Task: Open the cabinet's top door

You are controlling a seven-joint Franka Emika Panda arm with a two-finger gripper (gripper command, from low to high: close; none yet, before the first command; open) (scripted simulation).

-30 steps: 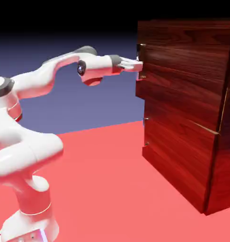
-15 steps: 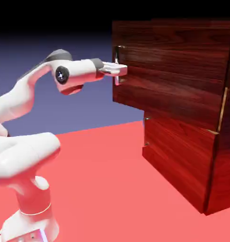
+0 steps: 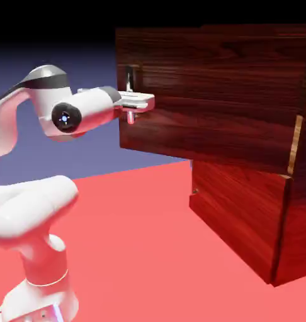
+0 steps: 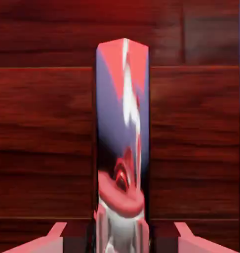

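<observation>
From the left, my arm rises off the red tabletop [image 3: 136,239] and reaches level toward the cabinet [image 3: 256,207]. At its end the claw [image 3: 138,100] is clamped on the handle [image 3: 129,80], the pale metal bar at the free edge of the top door [image 3: 206,94]. In the hand view the handle [image 4: 123,133] stands as one tall mirrored post straight ahead, dead centre between my two finger tips, its long axis running up and down the picture, with dark wood grain filling everything behind it. The jaws sit tight against its base, so I read the grip as firm.

The relation that matters to me: the door lies directly in front of the claw and swings on a hinge line at the exterior view's right, where a pale strip [image 3: 295,143] shows along the cabinet's side. The handle's edge already stands well out from the cabinet front, over the tabletop, toward the arm's side. I judge the door to be partly open, perhaps a good way along. Any further pull has to follow an arc round that hinge, not a straight line, or the handle could slip out of the jaws.

Below, the lower door [image 3: 237,214] sits flush and closed. I cannot see into the cabinet behind the open door, so I cannot say whether anything is inside.
</observation>
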